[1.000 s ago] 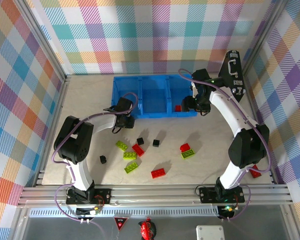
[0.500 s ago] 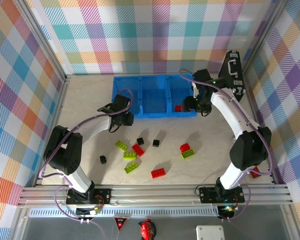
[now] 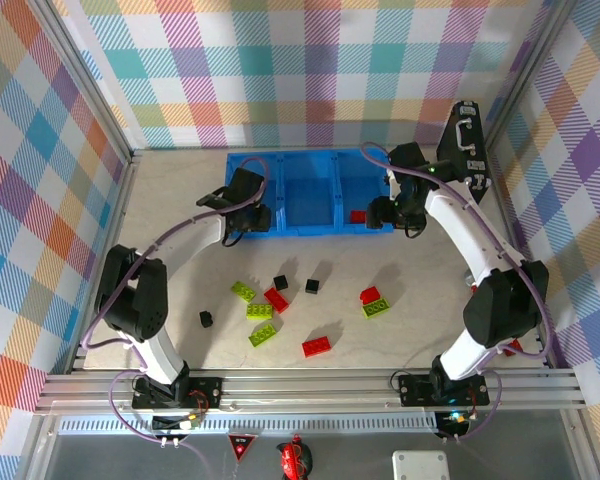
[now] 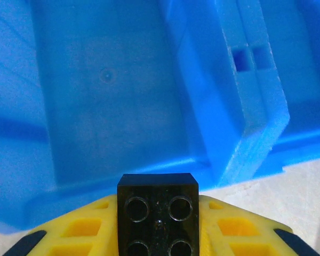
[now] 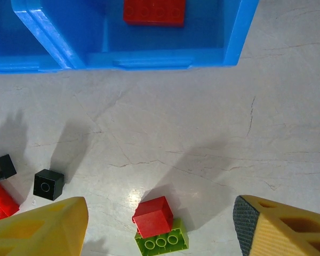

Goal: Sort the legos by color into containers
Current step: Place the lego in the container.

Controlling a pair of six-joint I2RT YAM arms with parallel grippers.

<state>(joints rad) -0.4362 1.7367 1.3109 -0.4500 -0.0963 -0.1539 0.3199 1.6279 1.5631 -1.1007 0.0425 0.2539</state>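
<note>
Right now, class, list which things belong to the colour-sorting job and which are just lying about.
Job:
tray
binned red brick, right compartment
held black brick
loose red brick, green brick and black cube on the table

Lying about:
briefcase

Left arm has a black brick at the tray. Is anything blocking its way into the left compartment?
Nothing visible blocks it. The left gripper holds the black brick just short of the tray's near wall. The left compartment beyond is open and bare, so only that wall needs clearing.
</note>
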